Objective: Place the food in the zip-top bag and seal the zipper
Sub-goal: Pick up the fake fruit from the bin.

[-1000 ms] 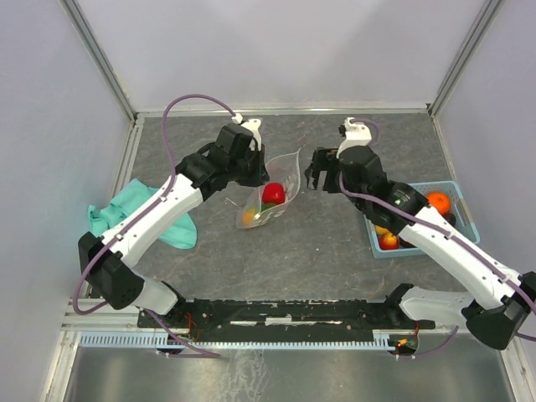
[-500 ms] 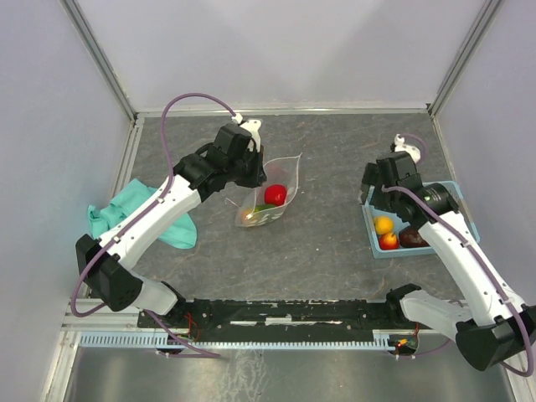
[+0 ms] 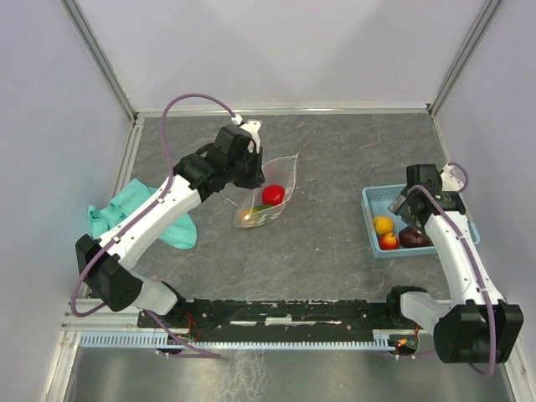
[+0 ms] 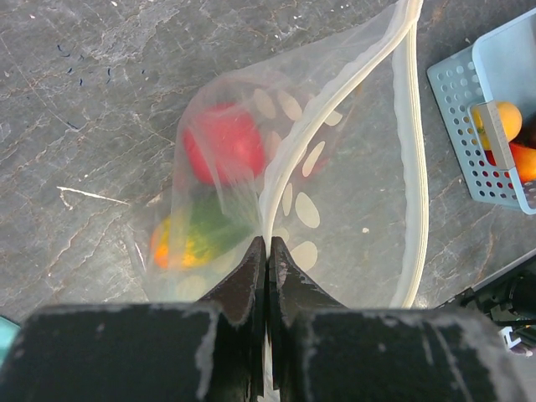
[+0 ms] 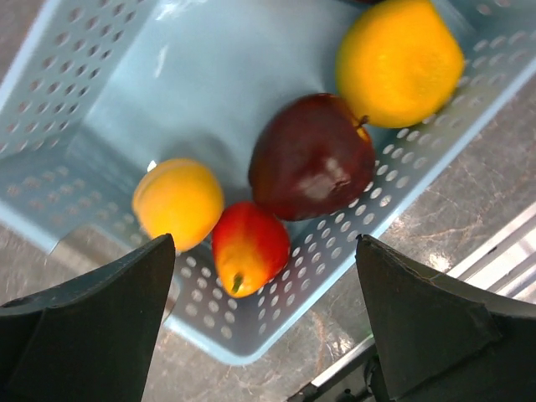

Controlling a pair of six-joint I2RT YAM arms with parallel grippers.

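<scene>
Over the blue basket (image 5: 109, 84): my right pincer (image 5: 261, 244), spread apart, above 4 pieces of food (image 5: 310, 155). My left pincer (image 4: 268, 244): clamped on the zip-top bag (image 4: 360, 201) rim.

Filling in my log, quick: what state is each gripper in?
Left gripper: closed, pinching the bag at its rim.
Right gripper: open, empty, over the basket.

Bright, even light; shadows faint and soft; right wrist view slightly soft, its near fingers (image 5: 84, 318) blurred; top view sharp.
</scene>
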